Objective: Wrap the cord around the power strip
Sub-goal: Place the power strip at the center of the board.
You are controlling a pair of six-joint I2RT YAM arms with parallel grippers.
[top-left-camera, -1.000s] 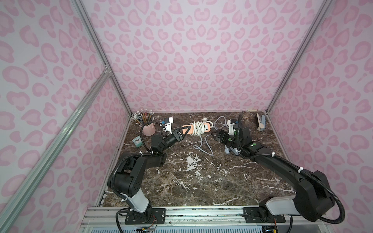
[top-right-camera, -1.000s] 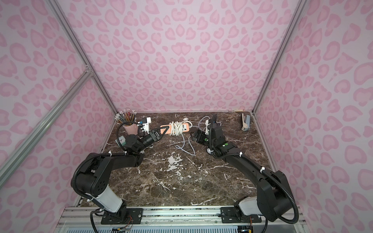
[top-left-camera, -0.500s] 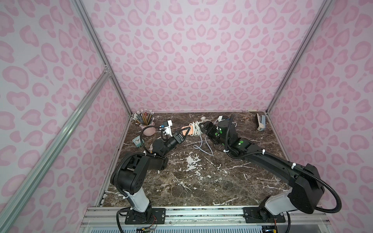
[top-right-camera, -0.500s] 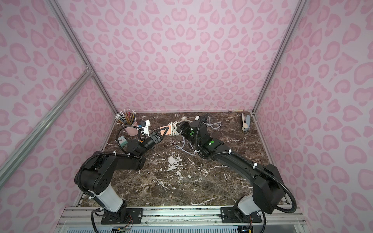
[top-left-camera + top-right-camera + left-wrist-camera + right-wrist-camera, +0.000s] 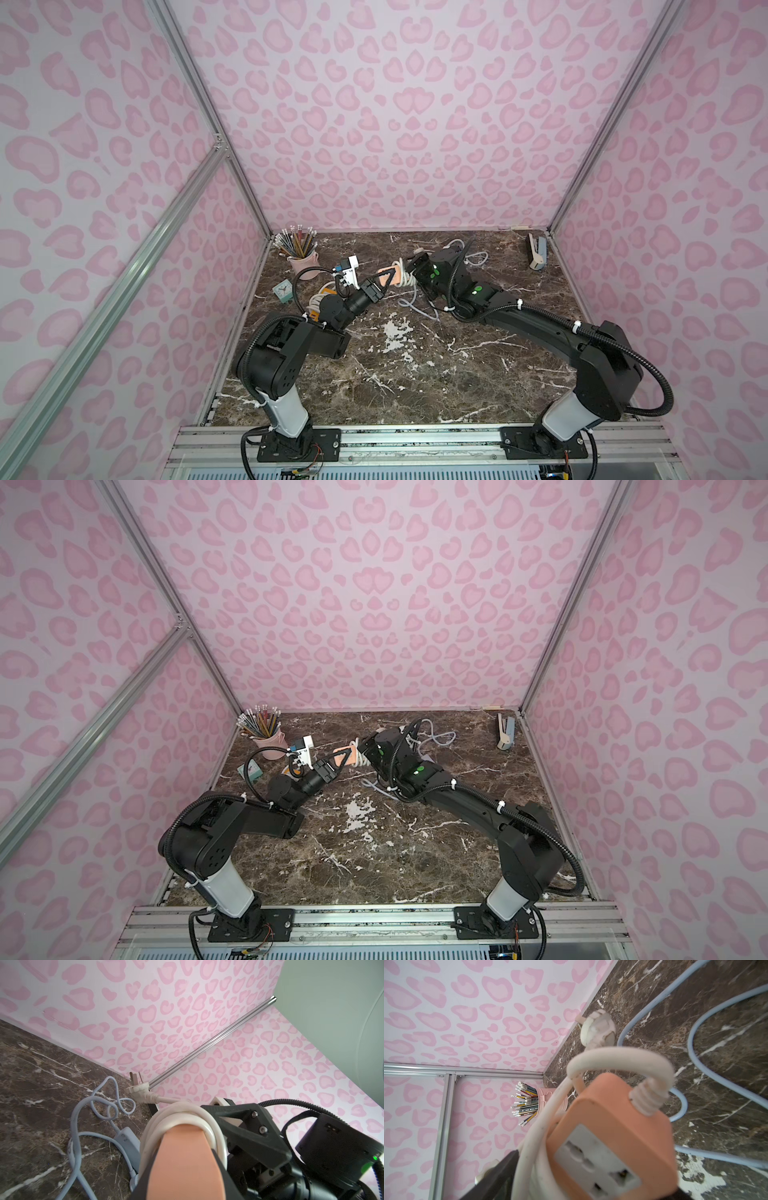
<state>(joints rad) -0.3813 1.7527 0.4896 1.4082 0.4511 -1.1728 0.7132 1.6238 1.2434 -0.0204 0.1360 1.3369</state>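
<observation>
Two grippers meet at the far orange plastic power strip, wrapped in white cord. The left gripper clamps it; the right gripper straddles it, hold unclear.

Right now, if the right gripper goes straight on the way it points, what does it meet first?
The orange power strip, its end looped with white cord, seemingly right at the jaws.

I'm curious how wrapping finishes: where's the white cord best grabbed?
Probably the short free stretch of white cord behind the plug, approached from beyond the far end of the power strip: it juts out straight there, clear of the coils.
</observation>
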